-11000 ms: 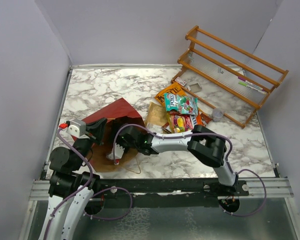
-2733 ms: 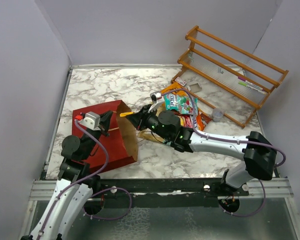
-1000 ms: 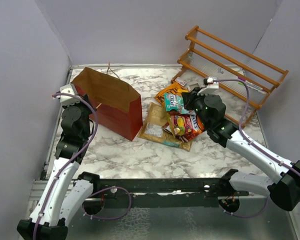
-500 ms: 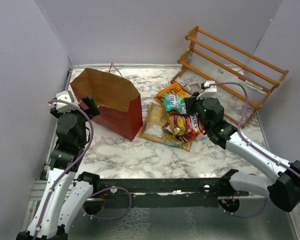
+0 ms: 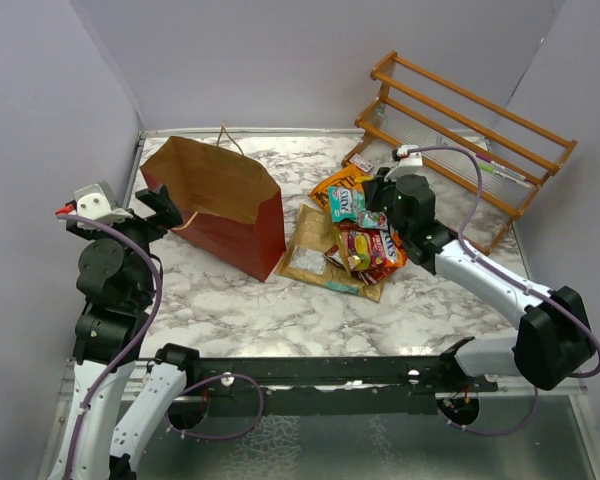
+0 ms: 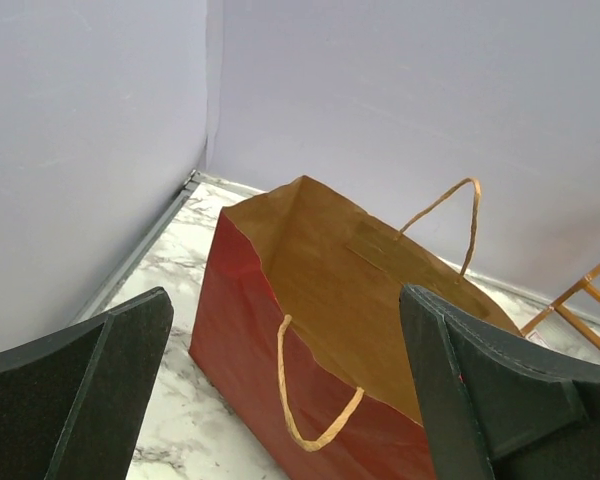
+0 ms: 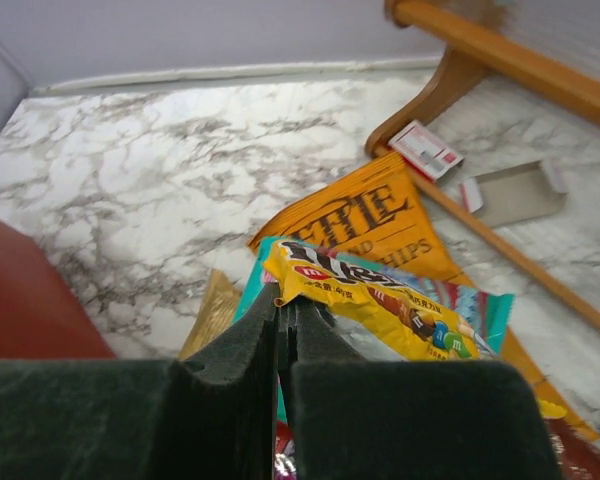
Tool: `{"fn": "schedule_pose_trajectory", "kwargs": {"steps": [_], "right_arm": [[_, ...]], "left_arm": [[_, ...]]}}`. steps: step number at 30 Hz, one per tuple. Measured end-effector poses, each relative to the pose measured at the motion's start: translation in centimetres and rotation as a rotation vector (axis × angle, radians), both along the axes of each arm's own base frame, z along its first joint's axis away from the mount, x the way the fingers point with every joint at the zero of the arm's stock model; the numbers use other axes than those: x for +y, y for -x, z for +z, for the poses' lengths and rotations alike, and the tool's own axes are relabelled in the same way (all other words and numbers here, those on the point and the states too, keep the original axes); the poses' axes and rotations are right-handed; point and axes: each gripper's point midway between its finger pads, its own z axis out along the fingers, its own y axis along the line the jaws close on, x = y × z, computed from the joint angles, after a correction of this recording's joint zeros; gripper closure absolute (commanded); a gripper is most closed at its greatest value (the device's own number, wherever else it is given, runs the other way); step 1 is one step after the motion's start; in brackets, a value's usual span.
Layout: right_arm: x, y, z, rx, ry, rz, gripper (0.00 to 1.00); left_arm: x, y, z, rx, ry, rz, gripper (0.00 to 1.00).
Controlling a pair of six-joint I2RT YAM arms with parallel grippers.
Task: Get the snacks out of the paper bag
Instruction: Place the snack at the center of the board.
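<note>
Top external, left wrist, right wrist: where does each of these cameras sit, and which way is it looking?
Top external: above and behind the arms, looking down on the table; both arms, left gripper and right gripper show.
Left wrist: on the left arm, looking past its open gripper into the upright paper bag.
Right wrist: on the right arm, looking down past its shut gripper at the snacks and wooden rack.
Shared: top external also shows the paper bag, snacks and wooden rack.

paper bag (image 5: 215, 205): dark red outside, brown inside, upright, mouth open | snacks (image 5: 355, 240): heaped on worktop just right of paper bag | orange Kettle bag (image 7: 365, 215): lowest layer | yellow candy pack (image 7: 380, 305): atop teal pack (image 5: 348, 203), edge pinched in right gripper (image 7: 280, 305)
</note>
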Motion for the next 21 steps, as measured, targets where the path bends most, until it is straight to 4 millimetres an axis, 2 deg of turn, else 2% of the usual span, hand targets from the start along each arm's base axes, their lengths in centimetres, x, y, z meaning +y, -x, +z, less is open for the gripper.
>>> {"fn": "schedule_pose_trajectory", "kwargs": {"steps": [3, 6, 8, 10, 12, 14, 16, 18, 19, 20, 21], "right_arm": [[1.4, 0.6, -2.0, 0.046, -0.041, 0.065, 0.98], [2.9, 2.4, -5.8, 0.130, -0.097, 0.162, 0.97], [3.5, 3.6, -8.1, 0.189, -0.119, 0.205, 0.92], [3.8, 4.9, -10.4, 0.252, -0.134, 0.235, 0.78], [3.9, 5.8, -11.6, 0.293, -0.138, 0.258, 0.59], [4.0, 6.4, -11.9, 0.308, -0.133, 0.280, 0.43], [3.9, 6.8, -11.3, 0.302, -0.125, 0.293, 0.33], [3.5, 7.4, -9.9, 0.280, -0.117, 0.299, 0.20], [3.2, 7.7, -9.0, 0.262, -0.114, 0.303, 0.07], [2.9, 8.0, -7.7, 0.237, -0.113, 0.305, 0.00], [2.7, 8.2, -6.7, 0.215, -0.111, 0.306, 0.01]], "left_arm": [[0.1, 0.2, 0.4, -0.002, -0.014, 0.001, 0.01], [0.1, 0.4, 1.2, -0.013, -0.032, -0.004, 0.01], [0.0, 0.5, 1.9, -0.024, -0.047, -0.015, 0.01], [-0.1, 0.7, 2.6, -0.037, -0.062, -0.025, 0.01], [-0.3, 0.9, 3.2, -0.051, -0.076, -0.036, 0.01], [-0.5, 1.0, 3.8, -0.063, -0.093, -0.051, 0.01], [-0.7, 1.0, 4.2, -0.073, -0.107, -0.063, 0.01], [-1.0, 0.8, 4.5, -0.076, -0.125, -0.075, 0.01], [-1.2, 0.7, 4.6, -0.078, -0.133, -0.082, 0.01], [-1.3, 0.6, 4.7, -0.078, -0.139, -0.086, 0.01], [-1.3, 0.5, 4.7, -0.078, -0.145, -0.087, 0.01]]}}
